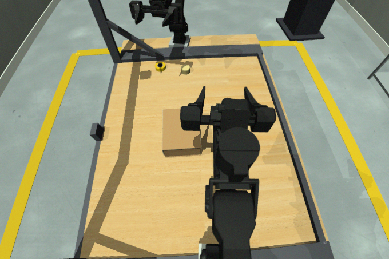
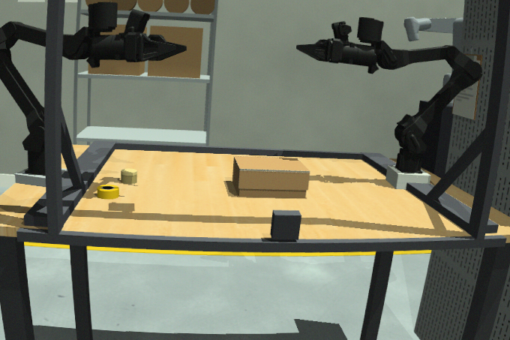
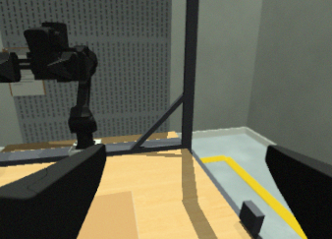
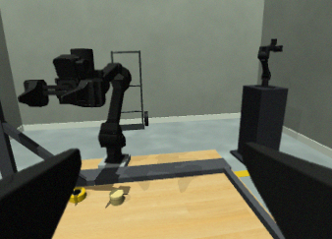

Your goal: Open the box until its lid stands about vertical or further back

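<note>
The brown cardboard box [image 1: 173,132] [image 2: 271,179] [image 3: 113,216] stands upright mid-table with its lid flat and closed. In the exterior view its near side shows a large upper panel, apparently the flap, down against the wall above a narrow lower strip. My left gripper [image 1: 150,24] [image 2: 183,48] [image 3: 187,151] is open and empty, high above the table's far end in the top view. My right gripper [image 1: 225,87] [image 2: 298,46] [image 4: 163,153] is open and empty, high above the table; its arm hides part of the box in the top view. Neither touches the box.
A yellow tape ring [image 1: 160,67] [image 2: 107,191] [image 4: 78,195] and a pale round piece [image 1: 185,69] [image 2: 128,176] [image 4: 117,198] lie near the left arm's base. A dark block [image 1: 96,131] [image 2: 286,225] [image 3: 251,217] stands at the table's edge. Frame posts [image 2: 55,101] rise at the corners.
</note>
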`<state>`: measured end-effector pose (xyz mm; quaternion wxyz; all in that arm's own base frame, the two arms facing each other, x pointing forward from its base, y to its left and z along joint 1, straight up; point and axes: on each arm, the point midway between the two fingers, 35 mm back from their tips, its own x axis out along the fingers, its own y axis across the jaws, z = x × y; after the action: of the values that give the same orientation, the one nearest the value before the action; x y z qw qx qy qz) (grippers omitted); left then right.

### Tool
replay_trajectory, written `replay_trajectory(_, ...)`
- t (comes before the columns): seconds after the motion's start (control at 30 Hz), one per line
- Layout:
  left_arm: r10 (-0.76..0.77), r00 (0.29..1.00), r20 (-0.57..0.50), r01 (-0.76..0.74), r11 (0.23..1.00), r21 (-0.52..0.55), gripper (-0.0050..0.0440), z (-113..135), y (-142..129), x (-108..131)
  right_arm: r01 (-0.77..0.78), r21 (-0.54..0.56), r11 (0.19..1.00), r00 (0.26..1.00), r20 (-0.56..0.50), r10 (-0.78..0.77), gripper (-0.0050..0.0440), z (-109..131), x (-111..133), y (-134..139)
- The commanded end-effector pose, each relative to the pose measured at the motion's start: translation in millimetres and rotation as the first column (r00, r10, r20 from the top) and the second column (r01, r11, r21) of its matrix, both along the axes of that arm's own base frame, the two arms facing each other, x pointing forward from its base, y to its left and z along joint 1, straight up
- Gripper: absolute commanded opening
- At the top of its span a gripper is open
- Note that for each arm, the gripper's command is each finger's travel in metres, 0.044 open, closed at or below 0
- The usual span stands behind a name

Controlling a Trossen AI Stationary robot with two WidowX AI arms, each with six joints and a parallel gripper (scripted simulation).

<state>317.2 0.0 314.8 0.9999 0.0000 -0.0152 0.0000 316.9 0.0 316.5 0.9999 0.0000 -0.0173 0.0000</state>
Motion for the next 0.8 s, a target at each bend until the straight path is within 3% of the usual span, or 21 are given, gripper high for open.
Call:
replay_trajectory(0.0,0.0,1.0,0.02,0.0,1.0,0.0,0.044,8.1,0.0,-1.4,0.0,0.0,1.0,1.0,0.015,0.0,0.044,6.3,-1.1,0.0)
replay_trajectory(0.53,0.0,1.0,0.02,0.0,1.0,0.0,0.044,8.1,0.0,-1.4,0.0,0.0,1.0,1.0,0.015,0.0,0.044,6.3,-1.1,0.0)
replay_trajectory(0.77,0.051,0.999,-0.019,-0.051,0.999,0.016,0.044,11.8,15.6,32.9,-0.012,0.047,0.999,0.998,-0.059,0.015,0.0272,-27.8,12.6,19.4)
